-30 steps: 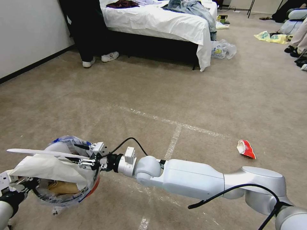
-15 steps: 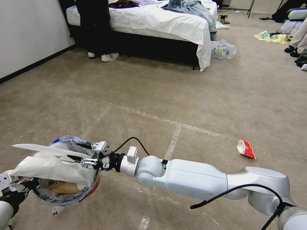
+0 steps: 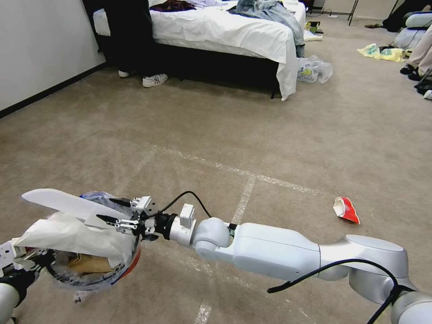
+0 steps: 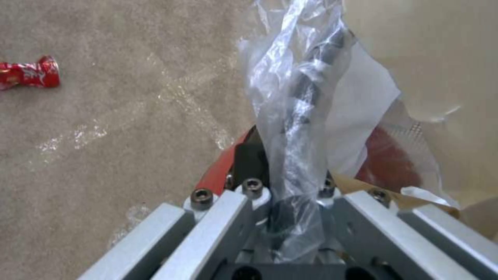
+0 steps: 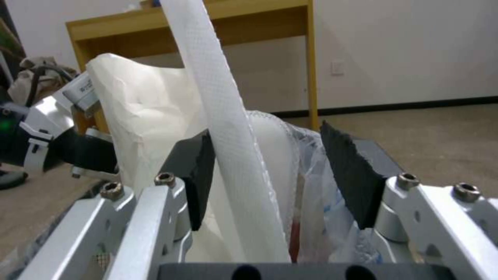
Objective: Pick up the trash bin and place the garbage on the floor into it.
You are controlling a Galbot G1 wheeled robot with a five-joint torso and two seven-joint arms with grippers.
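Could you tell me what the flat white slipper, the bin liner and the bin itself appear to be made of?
The slipper, between the right gripper's open pads, looks like thin non-woven fabric: matte, with a fine dimpled grid. The liner is thin clear plastic film, glossy and crinkled. The trash bin, held at its rim by the left gripper, seems smooth red hard plastic, though little shows.

The trash bin point(image 3: 128, 265) is showing red under a clear liner with blue print. A white slipper point(image 3: 67, 203) with a fine mesh texture and a white paper wrapper point(image 3: 67, 234) are sticking out. A red-and-white crushed can point(image 3: 346, 209) is lying on the beige-grey floor point(image 3: 270, 135) crossed by whitish tape lines.
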